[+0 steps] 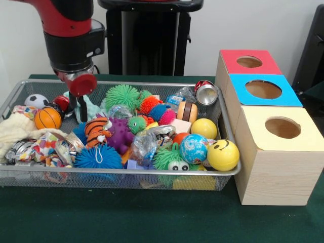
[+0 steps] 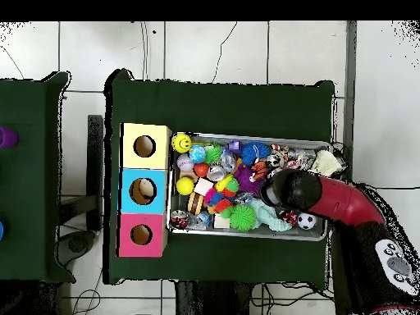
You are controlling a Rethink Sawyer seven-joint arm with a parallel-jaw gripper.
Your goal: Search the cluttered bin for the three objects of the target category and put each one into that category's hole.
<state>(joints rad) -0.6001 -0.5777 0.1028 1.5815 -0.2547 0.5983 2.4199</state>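
The bin [image 1: 152, 172] is a wide silver mesh basket on the green table, full of small toys; it also shows in the overhead view [image 2: 246, 136]. My gripper [image 1: 81, 112] hangs from the red and black arm and reaches down into the bin's far left part, beside a teal soft toy [image 1: 93, 107] and to the right of an orange basketball [image 1: 47, 117]. Nothing shows held in it. The hole [image 1: 249, 62] is in the red top of the farthest wooden box, right of the bin. In the overhead view the arm [image 2: 297, 190] hides the gripper, and the red box's hole [image 2: 141, 235] shows.
The blue-topped box [image 1: 263, 89] and the yellow-topped box [image 1: 282, 127] stand in a row with the red one. In the bin lie a soccer ball [image 1: 35, 101], a smiley ball [image 1: 223, 154], a globe ball [image 1: 193, 148], a green spiky ball [image 1: 121, 96] and a tiger plush [image 1: 97, 130].
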